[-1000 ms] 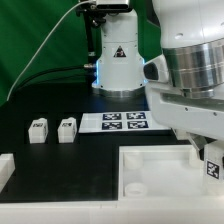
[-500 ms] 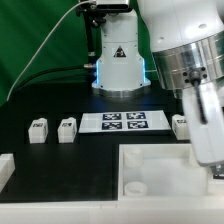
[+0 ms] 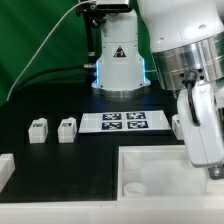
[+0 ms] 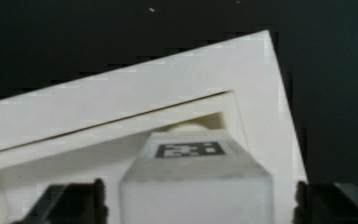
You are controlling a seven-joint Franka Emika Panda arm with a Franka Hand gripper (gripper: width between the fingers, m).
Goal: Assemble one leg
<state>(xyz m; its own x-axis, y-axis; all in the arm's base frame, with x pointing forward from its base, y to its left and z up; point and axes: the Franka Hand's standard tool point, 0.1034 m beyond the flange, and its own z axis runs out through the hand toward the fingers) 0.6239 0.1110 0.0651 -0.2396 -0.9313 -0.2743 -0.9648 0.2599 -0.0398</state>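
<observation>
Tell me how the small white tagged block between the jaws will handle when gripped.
The small white plastic block with a square tag looks solid, so probably stiff. Its flat faces suggest it won't roll. Smooth plastic may slip; the jaws appear open around it.

The arm reaches steeply down — pincer (image 4: pixel 197 205) spread wide (fingertips well apart).

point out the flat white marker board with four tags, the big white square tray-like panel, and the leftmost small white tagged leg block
marker board (image 3: pixel 121 121), exterior view, middle of the tag strip
big white square tray-like panel (image 3: pixel 150 153), exterior view, its back rim
leftmost leg (image 3: pixel 38 130), exterior view, its tagged top
</observation>
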